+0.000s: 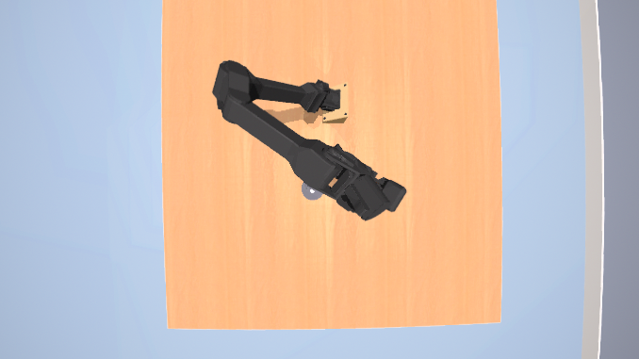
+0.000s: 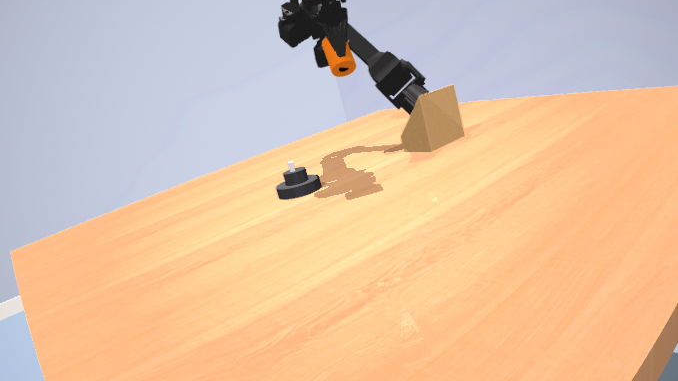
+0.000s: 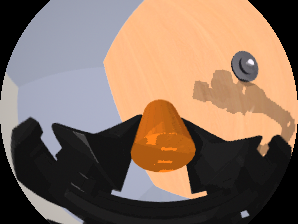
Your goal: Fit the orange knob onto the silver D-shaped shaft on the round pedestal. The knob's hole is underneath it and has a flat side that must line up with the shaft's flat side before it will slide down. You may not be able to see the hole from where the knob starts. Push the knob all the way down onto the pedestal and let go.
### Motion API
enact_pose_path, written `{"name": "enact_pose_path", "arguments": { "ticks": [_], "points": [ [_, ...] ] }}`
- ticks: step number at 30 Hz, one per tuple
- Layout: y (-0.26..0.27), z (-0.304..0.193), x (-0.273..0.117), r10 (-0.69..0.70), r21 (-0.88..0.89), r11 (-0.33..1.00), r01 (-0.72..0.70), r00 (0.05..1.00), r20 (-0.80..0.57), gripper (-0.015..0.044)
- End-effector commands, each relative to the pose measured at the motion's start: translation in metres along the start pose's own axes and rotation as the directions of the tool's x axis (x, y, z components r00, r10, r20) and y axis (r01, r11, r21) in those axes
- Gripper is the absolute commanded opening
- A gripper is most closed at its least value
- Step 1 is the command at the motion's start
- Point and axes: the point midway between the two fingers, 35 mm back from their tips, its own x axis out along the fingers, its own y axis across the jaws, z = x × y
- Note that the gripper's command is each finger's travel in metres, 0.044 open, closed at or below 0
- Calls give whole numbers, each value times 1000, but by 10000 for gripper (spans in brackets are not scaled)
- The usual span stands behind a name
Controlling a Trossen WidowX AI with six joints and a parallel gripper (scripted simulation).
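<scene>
Left of centre in the exterior frame, the black stepped round pedestal [image 2: 299, 188] [image 3: 238, 67] [image 1: 311, 191] stands on the wooden table [image 2: 350, 267] [image 1: 245, 266] [image 3: 165, 45], silver shaft [image 2: 291, 166] [image 3: 250, 62] upright and bare. Upper centre: black parallel-jaw gripper [image 2: 337, 47] [image 3: 160, 119] clamped on the tilted orange cylindrical knob [image 2: 342, 65] [image 3: 162, 135], aloft, its underside hole visible. Right of it: tan wedge-shaped block [image 2: 440, 119] [image 1: 344, 101] at the arm's foot.

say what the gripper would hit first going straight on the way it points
Likely the tabletop, knob first, missing the pedestal; depth is unclear.

From above, the arm [image 1: 266, 126] hides the knob and part of the pedestal [image 1: 311, 192].
</scene>
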Motion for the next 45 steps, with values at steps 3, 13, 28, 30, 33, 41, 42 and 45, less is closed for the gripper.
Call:
{"name": "enact_pose_path", "arguments": {
  "ticks": [3,13,28,30,33,41,42,45],
  "points": [
    [6,-3,-15,143,-7,990,-143,990,-1,0],
    [9,-7,-32,297,-16,955,-297,955,3,0],
    [5,-7,-31,401,-16,916,-401,916,1,0],
    [5,-7,-30,411,-16,912,-411,912,1,0],
    [3,-7,-27,370,-10,929,-370,929,0,0],
    [3,-7,-27,370,-10,929,-370,929,0,0],
    [3,-7,-27,370,-10,929,-370,929,0,0],
    [3,-7,-27,370,-10,929,-370,929,0,0]
  ]
}}
